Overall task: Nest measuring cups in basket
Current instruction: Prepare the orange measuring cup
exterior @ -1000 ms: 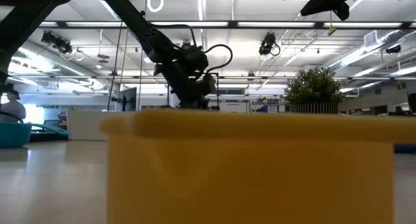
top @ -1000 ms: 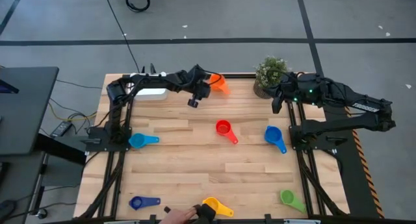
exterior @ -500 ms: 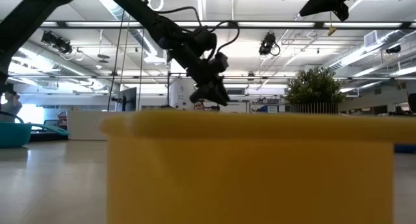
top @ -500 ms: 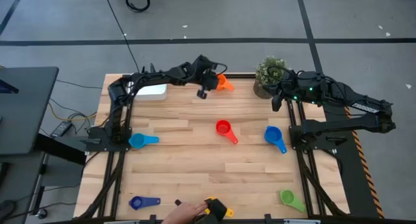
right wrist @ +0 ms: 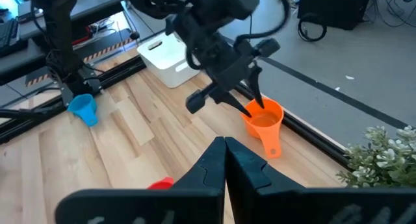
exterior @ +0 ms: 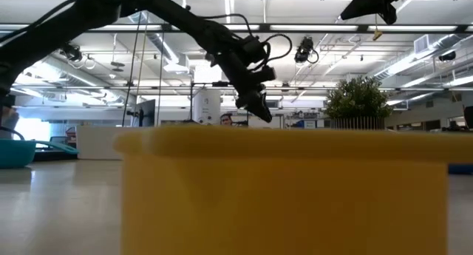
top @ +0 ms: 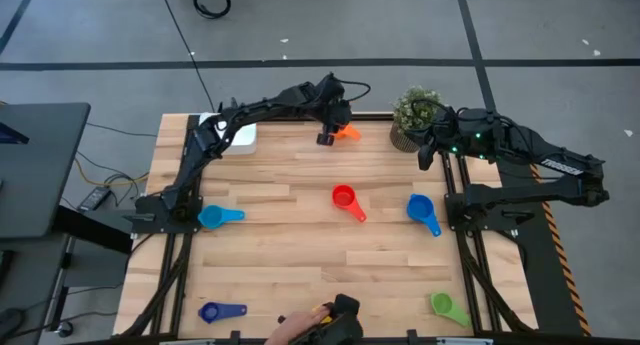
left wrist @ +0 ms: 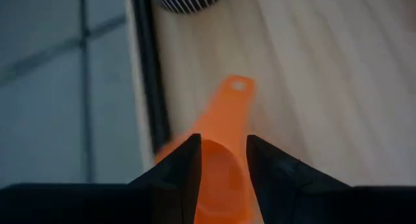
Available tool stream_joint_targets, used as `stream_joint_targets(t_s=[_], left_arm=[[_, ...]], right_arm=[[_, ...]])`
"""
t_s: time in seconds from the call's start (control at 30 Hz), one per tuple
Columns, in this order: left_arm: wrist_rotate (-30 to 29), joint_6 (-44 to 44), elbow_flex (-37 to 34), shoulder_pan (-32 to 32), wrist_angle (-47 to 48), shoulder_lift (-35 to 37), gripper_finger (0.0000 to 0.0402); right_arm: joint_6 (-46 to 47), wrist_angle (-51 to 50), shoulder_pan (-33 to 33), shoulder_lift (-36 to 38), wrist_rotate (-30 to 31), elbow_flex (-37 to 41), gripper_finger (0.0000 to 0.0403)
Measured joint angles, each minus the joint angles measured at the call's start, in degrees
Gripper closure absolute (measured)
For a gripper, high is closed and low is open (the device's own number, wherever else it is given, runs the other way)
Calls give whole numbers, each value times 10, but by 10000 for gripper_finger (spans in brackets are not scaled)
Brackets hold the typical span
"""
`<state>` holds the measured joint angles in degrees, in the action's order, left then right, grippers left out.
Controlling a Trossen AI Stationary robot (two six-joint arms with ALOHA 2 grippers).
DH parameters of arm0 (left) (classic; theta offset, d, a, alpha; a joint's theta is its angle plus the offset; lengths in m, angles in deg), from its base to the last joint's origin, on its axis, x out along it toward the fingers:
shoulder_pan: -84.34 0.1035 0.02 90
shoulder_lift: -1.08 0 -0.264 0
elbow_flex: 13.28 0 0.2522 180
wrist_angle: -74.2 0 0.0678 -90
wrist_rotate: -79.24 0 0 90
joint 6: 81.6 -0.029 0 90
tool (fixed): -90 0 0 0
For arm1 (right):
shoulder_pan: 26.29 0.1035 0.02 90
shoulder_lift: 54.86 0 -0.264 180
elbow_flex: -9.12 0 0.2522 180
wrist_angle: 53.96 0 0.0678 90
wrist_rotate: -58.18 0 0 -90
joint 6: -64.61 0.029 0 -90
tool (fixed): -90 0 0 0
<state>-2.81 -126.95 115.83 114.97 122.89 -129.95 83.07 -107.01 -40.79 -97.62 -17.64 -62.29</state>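
Left wrist view: left gripper [left wrist: 221,160] fingers [left wrist: 185,165] parted astride orange cup [left wrist: 224,146].

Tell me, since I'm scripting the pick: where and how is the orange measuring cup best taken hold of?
Grip the orange measuring cup by its bowl rim, coming from above. It sits upright near the table's far edge, mouth open, handle pointing away from the left pincer, whose open fingers already straddle the rim. The wall is thin enough to pinch; the flat handle lies low, probably harder to catch.
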Motion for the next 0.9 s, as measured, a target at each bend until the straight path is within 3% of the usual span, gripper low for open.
stream_joint_targets(t_s=[0.13,0.43,0.9], left_arm=[[28,61,5,1,20,-3,271],[2,107,4,0,39,-15,271],[-33,102,4,1,43,-46,271]], right_arm=[[-1,0,0,0,-5,0,391],[-2,-2,0,0,-7,0,391],[-8,-6,-4,2,-10,0,391]])
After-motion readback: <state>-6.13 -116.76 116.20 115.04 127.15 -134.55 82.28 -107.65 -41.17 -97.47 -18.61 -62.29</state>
